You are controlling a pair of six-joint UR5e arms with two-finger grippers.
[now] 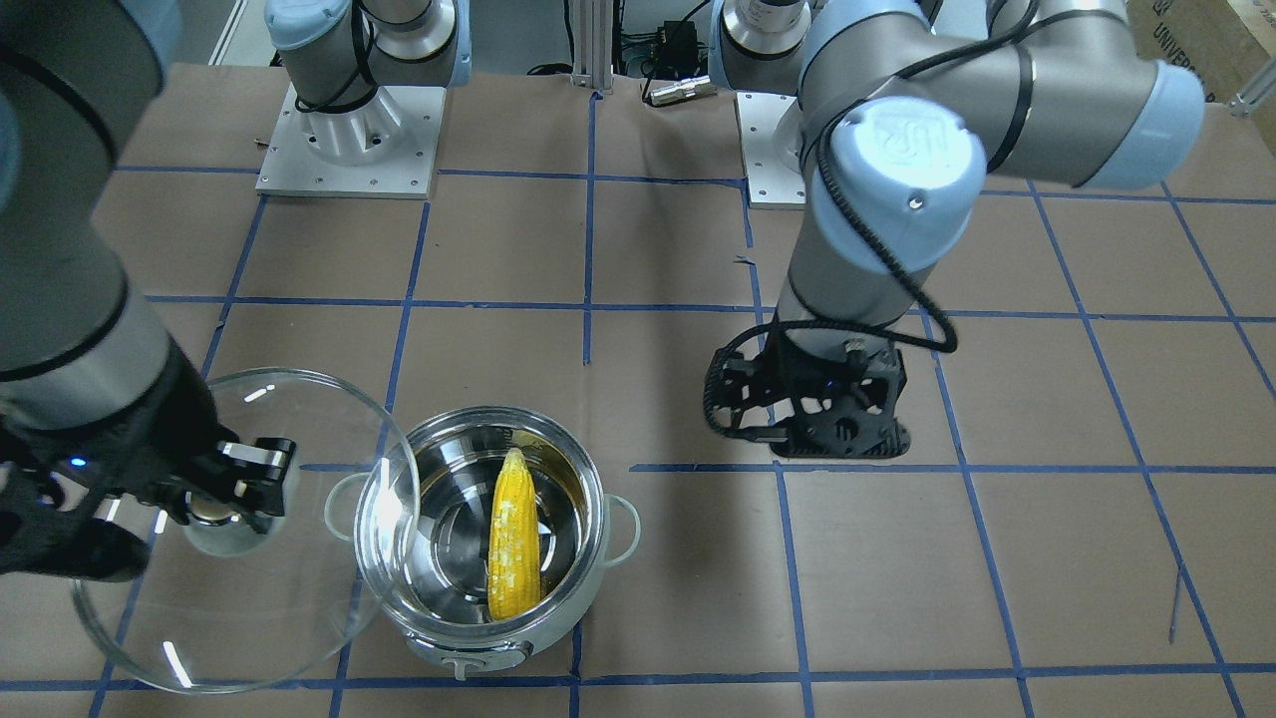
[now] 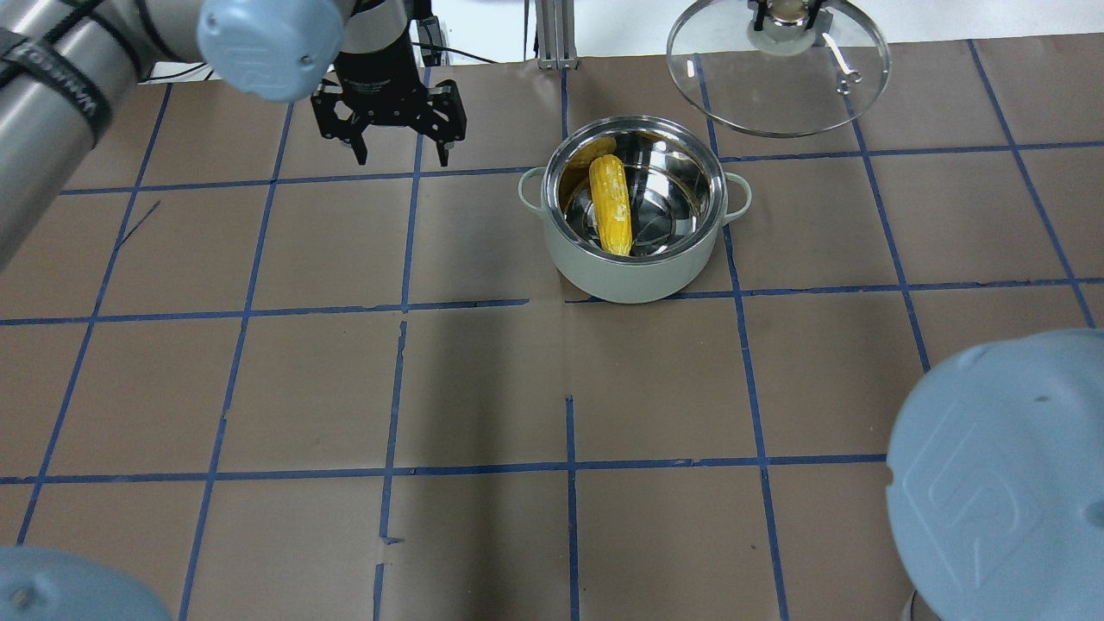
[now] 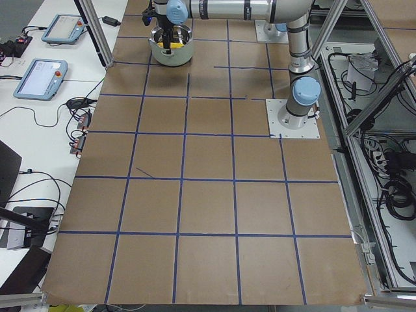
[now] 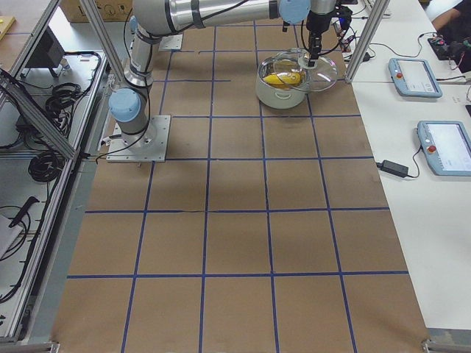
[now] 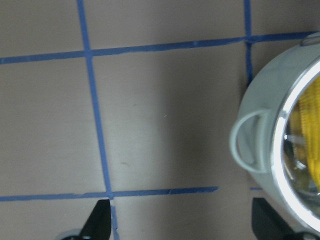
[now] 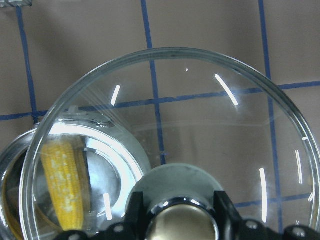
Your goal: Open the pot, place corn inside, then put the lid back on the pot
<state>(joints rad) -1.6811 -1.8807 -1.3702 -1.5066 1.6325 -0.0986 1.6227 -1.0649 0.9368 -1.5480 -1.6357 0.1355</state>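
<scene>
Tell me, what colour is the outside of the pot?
The pot is pale mint green outside; the overhead view shows it best.

corn (image 1: pixel 514 538) in the pot (image 2: pixel 634 274), lid (image 1: pixel 269 608) just beside it (robot's right side)

- Between the left fingers (image 5: pixel 97 222), spread wide: nothing but bare desk (image 5: pixel 160 125) below.
- Well below and to one side of those fingertips: pot (image 5: pixel 260 95) wall and its loop handle, not blocking a sideways pass.
- Under the right fingers (image 1: pixel 271 461), clamped on the knob: wide glass lid (image 1: pixel 249 618), held off the desk, close to the pot rim.
- Inside the pot: corn (image 1: pixel 513 538) across the floor; mouth otherwise uncovered from above.
</scene>
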